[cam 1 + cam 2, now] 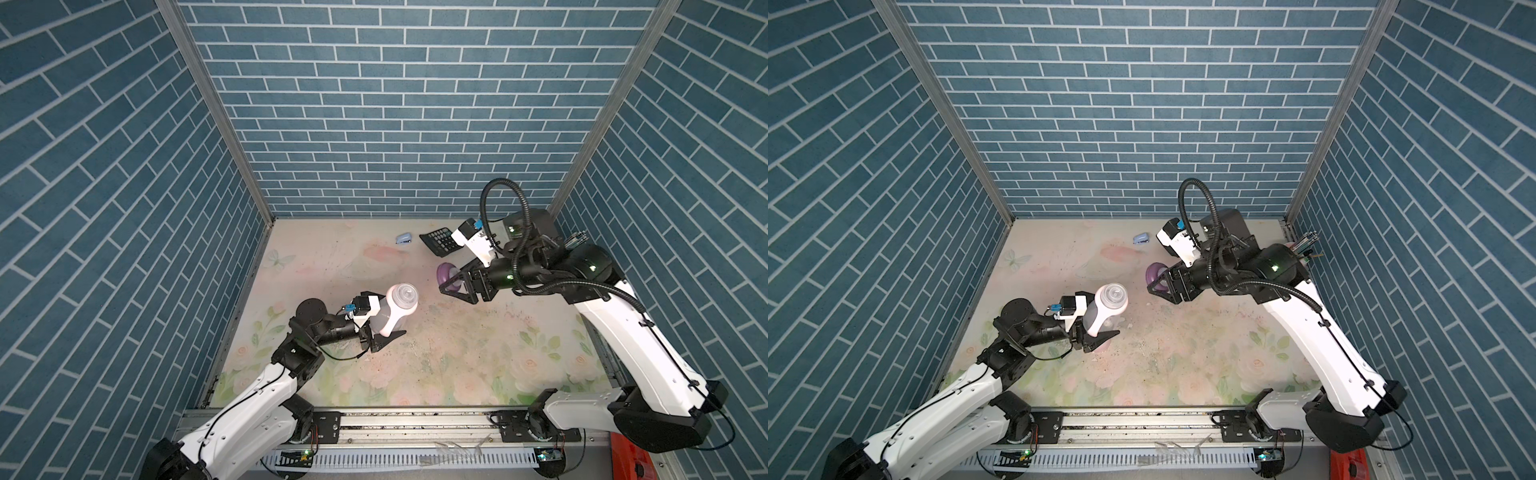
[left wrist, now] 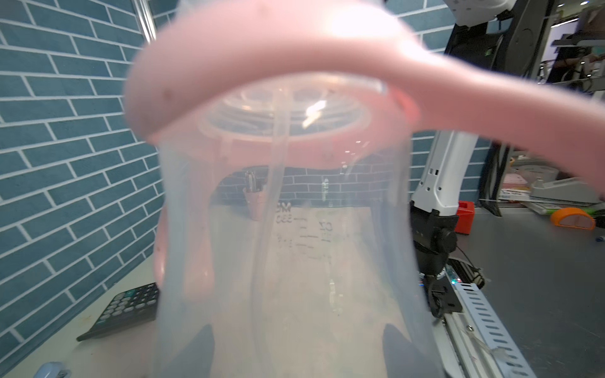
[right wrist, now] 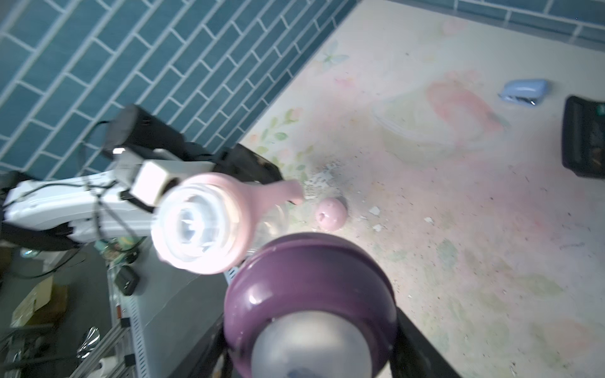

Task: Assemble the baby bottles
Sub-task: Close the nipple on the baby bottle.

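In both top views my left gripper is shut on the lower part of the clear bottle body, held tilted with its open mouth up. The pink ring with handles sits round the bottle's neck. Through the clear wall both dark fingers show. My right gripper is shut on the purple collar with its clear teat, raised to the right of the bottle. The pink dome cap lies on the table beyond the bottle.
A black calculator and a small blue stapler lie near the back wall. A pink cup of pens stands in the back right corner. Blue brick walls enclose three sides; a metal rail runs along the front.
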Robot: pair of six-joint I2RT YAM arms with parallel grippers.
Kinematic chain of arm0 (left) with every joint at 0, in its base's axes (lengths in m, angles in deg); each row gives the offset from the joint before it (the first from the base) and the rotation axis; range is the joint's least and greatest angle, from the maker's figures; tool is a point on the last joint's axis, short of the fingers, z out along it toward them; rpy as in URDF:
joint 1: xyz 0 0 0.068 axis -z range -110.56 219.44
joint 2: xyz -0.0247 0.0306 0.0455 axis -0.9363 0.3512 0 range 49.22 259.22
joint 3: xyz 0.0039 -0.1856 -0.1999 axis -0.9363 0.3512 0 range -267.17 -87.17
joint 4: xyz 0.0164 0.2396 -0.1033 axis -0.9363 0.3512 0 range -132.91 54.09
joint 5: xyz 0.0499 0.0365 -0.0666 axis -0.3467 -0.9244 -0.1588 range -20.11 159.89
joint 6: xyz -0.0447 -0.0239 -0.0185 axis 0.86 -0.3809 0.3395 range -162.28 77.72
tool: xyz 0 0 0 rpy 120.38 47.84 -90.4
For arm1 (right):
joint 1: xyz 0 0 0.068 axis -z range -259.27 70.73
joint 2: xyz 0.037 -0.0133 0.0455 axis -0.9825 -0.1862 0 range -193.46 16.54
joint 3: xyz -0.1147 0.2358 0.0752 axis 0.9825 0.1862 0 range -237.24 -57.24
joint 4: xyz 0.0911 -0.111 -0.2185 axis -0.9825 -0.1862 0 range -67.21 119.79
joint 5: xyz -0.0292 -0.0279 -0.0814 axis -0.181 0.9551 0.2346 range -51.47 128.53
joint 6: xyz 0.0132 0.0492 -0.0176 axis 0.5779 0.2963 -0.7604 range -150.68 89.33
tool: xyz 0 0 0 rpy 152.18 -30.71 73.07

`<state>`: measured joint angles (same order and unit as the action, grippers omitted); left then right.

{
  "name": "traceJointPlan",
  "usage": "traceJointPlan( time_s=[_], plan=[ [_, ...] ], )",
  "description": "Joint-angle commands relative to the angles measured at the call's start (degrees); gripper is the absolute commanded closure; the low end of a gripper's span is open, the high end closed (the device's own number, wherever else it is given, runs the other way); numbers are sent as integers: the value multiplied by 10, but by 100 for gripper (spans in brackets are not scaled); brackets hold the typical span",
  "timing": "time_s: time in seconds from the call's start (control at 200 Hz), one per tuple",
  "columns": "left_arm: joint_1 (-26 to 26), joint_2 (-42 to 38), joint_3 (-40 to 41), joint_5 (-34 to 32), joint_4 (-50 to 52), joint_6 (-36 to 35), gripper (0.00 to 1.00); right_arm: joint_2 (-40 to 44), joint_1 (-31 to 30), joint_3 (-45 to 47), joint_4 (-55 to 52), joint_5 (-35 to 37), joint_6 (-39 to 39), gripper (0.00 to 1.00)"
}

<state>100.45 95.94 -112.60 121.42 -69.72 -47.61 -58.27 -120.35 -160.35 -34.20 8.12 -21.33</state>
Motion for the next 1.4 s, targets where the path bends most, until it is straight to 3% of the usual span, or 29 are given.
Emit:
traceJointPlan(
  time_s=[0.0,0.165,0.56,1.395],
  plan=[
    [0,10,-32,57,34,6,46,-21,1,-58,-77,-79,-51,80],
    [0,36,-90,59,153,-35,49,-67,-15,-89,-106,-99,-83,80],
    [1,73,-130,77,250,-80,52,-126,-50,-142,-128,-79,-101,80],
    [1,73,-141,79,284,-102,53,-179,-75,-115,-156,-46,-103,82]
  ],
)
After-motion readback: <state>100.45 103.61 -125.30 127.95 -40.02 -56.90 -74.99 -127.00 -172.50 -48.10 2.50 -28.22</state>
